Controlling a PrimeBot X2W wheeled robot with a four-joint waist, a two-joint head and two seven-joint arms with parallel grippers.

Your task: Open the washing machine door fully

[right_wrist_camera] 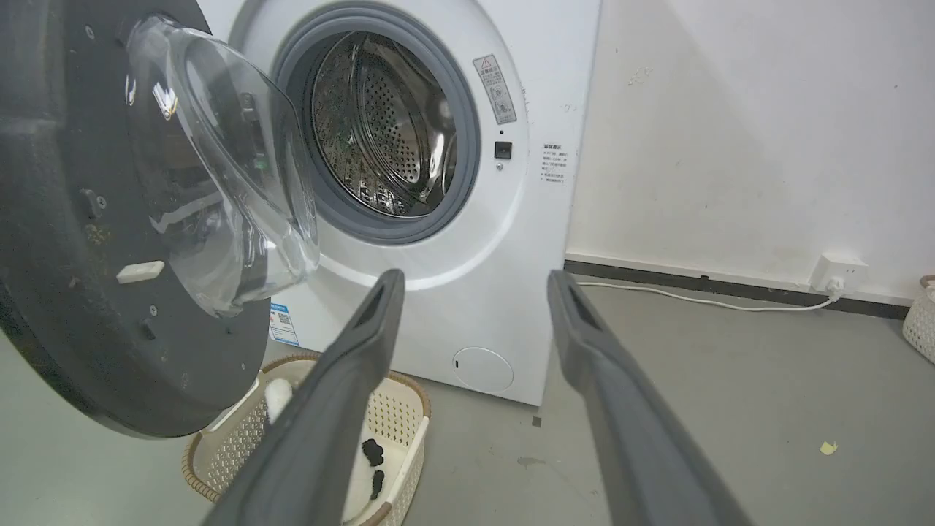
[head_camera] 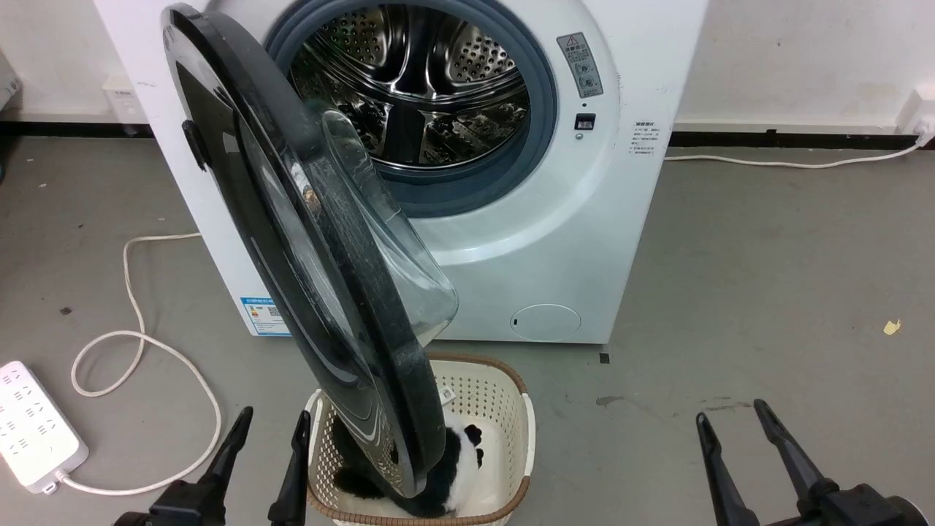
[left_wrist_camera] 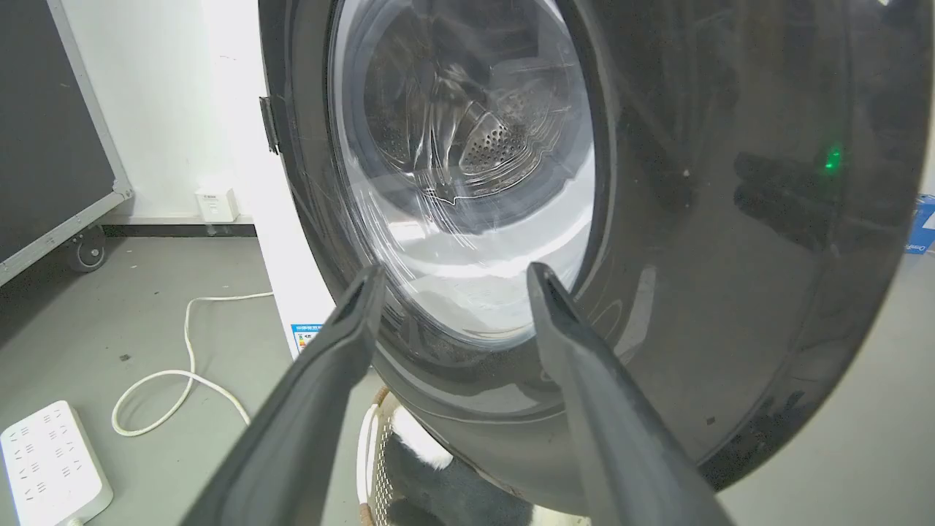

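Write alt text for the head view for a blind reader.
The washing machine door stands open, edge-on to the camera, baring the steel drum of the white washing machine. A cream basket sits beneath it; the left gripper and right gripper, both open, rise from below.

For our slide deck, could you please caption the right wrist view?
Open right gripper faces the washing machine, whose door hangs open above a laundry basket.

A grey floor (head_camera: 767, 277) meets a white wall (head_camera: 796, 58) along a black skirting strip (head_camera: 789, 137). A white power strip (head_camera: 33, 427) lies at left, a white cable (head_camera: 139, 343) looping beside it
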